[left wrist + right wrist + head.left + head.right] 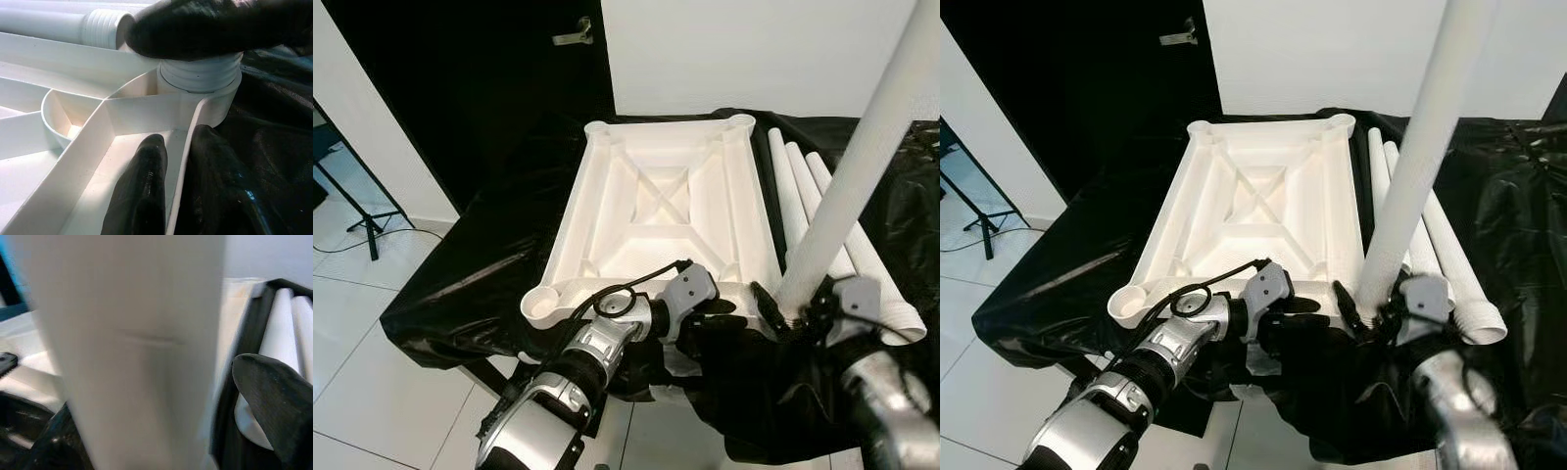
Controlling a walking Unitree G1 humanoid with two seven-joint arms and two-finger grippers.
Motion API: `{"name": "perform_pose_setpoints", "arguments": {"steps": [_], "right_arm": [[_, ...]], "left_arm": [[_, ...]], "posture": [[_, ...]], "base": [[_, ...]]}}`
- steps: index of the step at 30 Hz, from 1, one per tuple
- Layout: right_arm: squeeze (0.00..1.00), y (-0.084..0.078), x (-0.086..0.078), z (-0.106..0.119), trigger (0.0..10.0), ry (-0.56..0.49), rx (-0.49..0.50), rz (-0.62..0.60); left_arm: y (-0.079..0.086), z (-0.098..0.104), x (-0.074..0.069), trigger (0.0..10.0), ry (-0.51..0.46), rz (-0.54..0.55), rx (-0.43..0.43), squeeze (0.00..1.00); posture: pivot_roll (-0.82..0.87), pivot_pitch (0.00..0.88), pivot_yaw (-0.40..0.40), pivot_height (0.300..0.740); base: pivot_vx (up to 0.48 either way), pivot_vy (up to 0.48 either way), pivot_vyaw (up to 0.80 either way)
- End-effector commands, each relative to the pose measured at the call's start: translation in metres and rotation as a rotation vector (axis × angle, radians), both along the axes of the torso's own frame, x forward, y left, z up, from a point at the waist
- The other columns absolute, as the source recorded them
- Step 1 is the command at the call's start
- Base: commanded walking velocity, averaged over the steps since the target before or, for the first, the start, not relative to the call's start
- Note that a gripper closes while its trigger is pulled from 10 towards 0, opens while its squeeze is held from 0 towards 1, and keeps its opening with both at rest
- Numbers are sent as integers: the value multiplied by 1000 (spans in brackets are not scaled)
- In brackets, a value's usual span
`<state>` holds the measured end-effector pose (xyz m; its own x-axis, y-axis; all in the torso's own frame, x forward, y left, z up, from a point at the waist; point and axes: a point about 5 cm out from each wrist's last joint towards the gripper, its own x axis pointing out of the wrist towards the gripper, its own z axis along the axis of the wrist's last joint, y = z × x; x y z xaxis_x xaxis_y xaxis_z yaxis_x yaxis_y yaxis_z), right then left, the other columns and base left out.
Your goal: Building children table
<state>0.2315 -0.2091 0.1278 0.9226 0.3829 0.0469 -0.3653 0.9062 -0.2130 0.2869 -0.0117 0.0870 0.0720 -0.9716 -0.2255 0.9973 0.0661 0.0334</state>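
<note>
A white table top [656, 196] lies upside down on a black-covered surface [480, 274]. My right gripper [800, 311] is open around a long white leg [857, 157] that stands slightly tilted at the top's near right corner. In the left wrist view the leg's threaded end [200, 73] sits in the corner socket [215, 105]. My left gripper [178, 142] is shut on the top's near rim, close beside that socket, one finger [142, 186] inside the rim wall and the other outside. In the right wrist view the leg [127, 352] is blurred and very close.
Three more white legs [803, 196] lie side by side on the black cover to the right of the top. A dark door with a handle [576, 34] stands behind on the left. A stand's feet [362, 220] rest on the tiled floor at left.
</note>
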Motion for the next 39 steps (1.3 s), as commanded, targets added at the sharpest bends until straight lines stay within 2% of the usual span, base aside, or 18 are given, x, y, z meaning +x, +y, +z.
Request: {"name": "perform_pose_setpoints", "arguments": {"steps": [1, 6, 8, 9, 10, 11, 14, 20, 22, 24, 26, 27, 30, 33, 36, 37, 38, 39], "right_arm": [[0, 6, -2, -5, 10000, 30, 10, 39], [0, 6, -4, -2, 10000, 54, -22, 131], [0, 6, -4, -2, 10000, 54, -22, 131], [0, 6, -6, -4, 3804, 90, -27, 170], [0, 6, -6, -4, 3804, 90, -27, 170], [0, 7, -8, -6, 0, 121, -27, 206], [0, 5, -12, -12, 0, 183, -33, 268], [0, 3, -13, -16, 0, 224, -6, 266], [0, 7, -13, -18, 0, 207, 26, 219], [0, 18, -18, -21, 0, 138, 104, 54], [0, 23, -24, -21, 0, 80, 140, -82], [0, 23, -25, -21, 0, 65, 142, -132], [0, 23, -26, -21, 0, 59, 142, -157], [0, 13, -25, -23, 0, 22, 108, -349], [0, 13, -24, -23, 0, 17, 106, -375], [0, 14, -23, -23, 4745, 23, 110, -373], [0, 14, -22, -23, 10000, 30, 103, -359], [0, 14, -21, -23, 10000, 35, 102, -337]], "left_arm": [[5, -31, -24, 10000, 164, -151, 81, 0], [5, -31, -24, 10000, 165, -147, 78, 0], [5, -31, -24, 10000, 165, -147, 78, 0], [6, -32, -25, 10000, 167, -147, 79, 0], [6, -32, -25, 10000, 167, -147, 79, 0], [7, -33, -25, 10000, 168, -147, 80, 0], [7, -33, -25, 10000, 168, -148, 83, 0], [6, -32, -25, 10000, 165, -151, 85, 0], [5, -32, -25, 10000, 162, -157, 85, 0], [4, -30, -24, 10000, 159, -156, 82, 0], [4, -30, -24, 10000, 159, -154, 80, 0], [4, -30, -24, 10000, 159, -153, 80, 0], [4, -30, -23, 10000, 159, -153, 80, 0], [8, -31, -22, 10000, 160, -144, 86, 0], [9, -31, -22, 10000, 160, -144, 88, 0], [8, -31, -22, 10000, 159, -144, 88, 0], [7, -30, -22, 10000, 159, -144, 85, 0], [7, -30, -22, 10000, 159, -146, 84, 0]], "posture": [[61, 0, 53, 740], [64, 0, 53, 740], [64, 0, 53, 740], [64, 0, 54, 740], [64, 0, 54, 740], [64, 0, 54, 740], [65, 0, 56, 740], [61, 0, 59, 740], [63, 0, 57, 740], [64, 0, 57, 740], [69, 0, 54, 740], [71, 0, 53, 740], [71, 0, 53, 740], [71, 0, 54, 740], [70, 0, 55, 740], [67, 0, 58, 740], [65, 0, 59, 740], [65, 0, 59, 740]], "base": [[0, 0, 0], [0, 0, 0], [0, 0, 0], [0, 0, 0], [0, 0, 0], [0, 0, 0], [0, 0, 0], [0, 0, 0], [0, 0, 0], [0, 0, 0], [0, 0, 0], [0, 0, 0], [0, 0, 0], [0, 0, 0], [0, 0, 0], [0, 0, 0], [0, 0, 0], [0, 0, 0]]}}
